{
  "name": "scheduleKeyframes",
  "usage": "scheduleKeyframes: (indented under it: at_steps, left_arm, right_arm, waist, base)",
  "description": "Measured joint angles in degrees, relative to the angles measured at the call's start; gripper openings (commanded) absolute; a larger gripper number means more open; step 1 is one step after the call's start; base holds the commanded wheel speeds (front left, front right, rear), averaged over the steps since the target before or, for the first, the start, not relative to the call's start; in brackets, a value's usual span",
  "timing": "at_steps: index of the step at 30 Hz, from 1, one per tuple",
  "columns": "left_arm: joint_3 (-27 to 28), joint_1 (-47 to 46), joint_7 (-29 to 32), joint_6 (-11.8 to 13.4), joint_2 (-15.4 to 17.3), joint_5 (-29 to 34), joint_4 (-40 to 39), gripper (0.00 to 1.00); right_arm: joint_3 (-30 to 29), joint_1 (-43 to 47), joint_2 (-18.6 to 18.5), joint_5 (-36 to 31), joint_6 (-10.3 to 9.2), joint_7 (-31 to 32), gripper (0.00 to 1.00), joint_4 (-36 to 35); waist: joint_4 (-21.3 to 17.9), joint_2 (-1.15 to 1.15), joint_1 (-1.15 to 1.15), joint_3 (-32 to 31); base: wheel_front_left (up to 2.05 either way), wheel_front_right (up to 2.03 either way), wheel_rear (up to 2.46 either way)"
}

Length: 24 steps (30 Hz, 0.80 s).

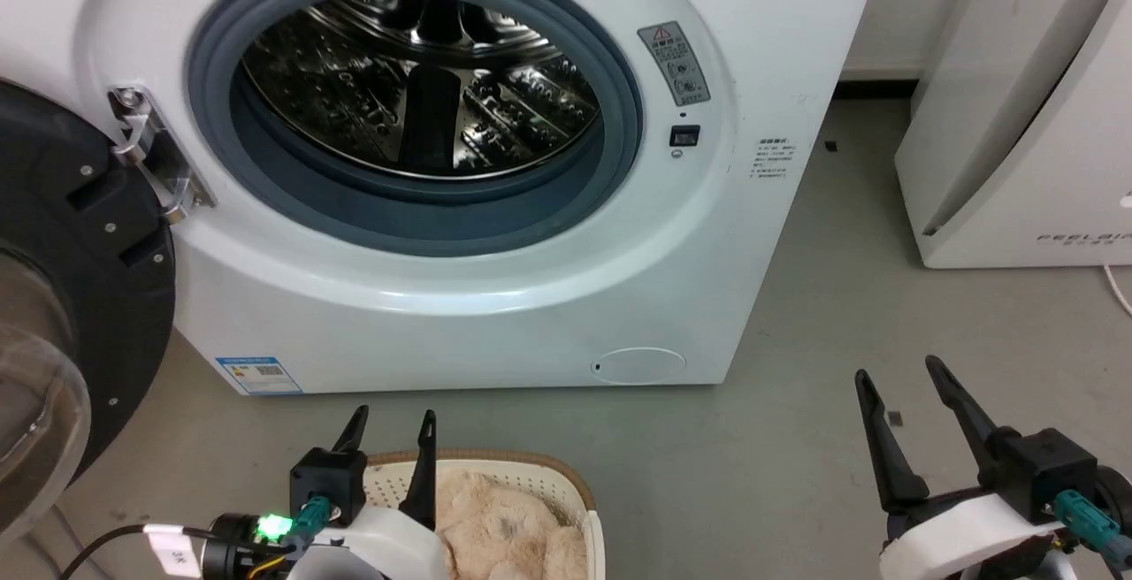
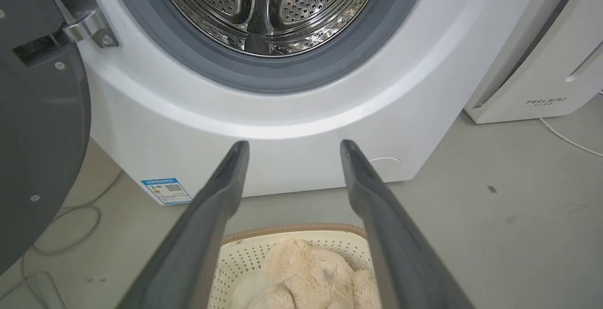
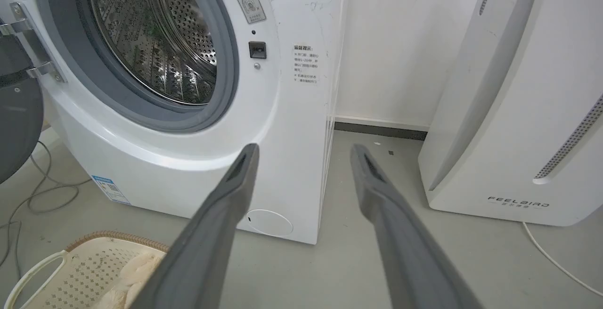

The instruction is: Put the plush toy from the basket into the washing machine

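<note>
The cream-beige plush toy [image 1: 504, 527] lies in the oval perforated basket [image 1: 579, 492] on the floor in front of the washing machine [image 1: 460, 315]. The washer's black-framed door [image 1: 80, 279] hangs open at the left, baring the steel drum [image 1: 416, 76]. My left gripper [image 1: 393, 421] is open above the basket's left end, nothing between its fingers. In the left wrist view the toy [image 2: 306, 276] and basket [image 2: 245, 257] lie below the spread fingers [image 2: 221, 191]. My right gripper [image 1: 898, 377] is open over bare floor at the right; its wrist view shows the basket [image 3: 89, 266] at lower left.
A white slanted appliance [image 1: 1026, 120] with grey lettering stands to the right of the washer, a white cable [image 1: 1119, 288] trailing from it. Grey cables [image 3: 33, 196] lie on the floor under the open door. Grey floor [image 1: 796, 438] spreads between basket and right gripper.
</note>
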Motion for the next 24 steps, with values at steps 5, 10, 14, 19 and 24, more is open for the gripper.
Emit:
scheduleKeyframes:
  at_steps: [5, 10, 14, 19, 24]
  left_arm:
    - [-1.01, -1.91, -0.57, -0.68, 0.03, -0.07, 4.13, 1.00]
    - [-2.02, -4.28, -1.18, -1.31, 0.08, -0.43, 9.01, 1.00]
    - [-2.81, -6.22, -1.69, -1.71, 0.16, -0.52, 12.66, 1.00]
    - [-3.82, -8.74, -2.31, -2.26, 0.26, -0.65, 17.31, 1.00]
    - [-5.06, -11.30, -2.35, -2.96, 0.57, -1.15, 22.45, 1.00]
  right_arm:
    - [-0.11, -1.20, 0.00, 0.45, 0.00, -0.56, 1.00, -0.47]
    - [0.05, -1.72, 0.00, 0.84, 0.00, -1.24, 1.00, -0.99]
    - [-0.11, -2.18, 0.00, 1.35, 0.00, -1.77, 1.00, -1.21]
    - [-0.25, -2.76, 0.00, 1.57, 0.00, -2.25, 1.00, -1.40]
    - [-0.38, -3.71, 0.00, 1.99, 0.00, -3.00, 1.00, -1.65]
  waist:
    - [-0.31, 0.00, 0.00, 2.09]
    - [-0.71, 0.00, 0.00, 4.26]
    - [-1.08, 0.00, 0.00, 6.00]
    - [-1.59, 0.00, 0.00, 8.24]
    - [-2.13, 0.00, 0.00, 10.54]
  base:
    - [0.00, 0.00, 0.00]
    - [0.00, 0.00, 0.00]
    - [0.00, 0.00, 0.00]
    - [0.00, 0.00, 0.00]
    - [0.00, 0.00, 0.00]
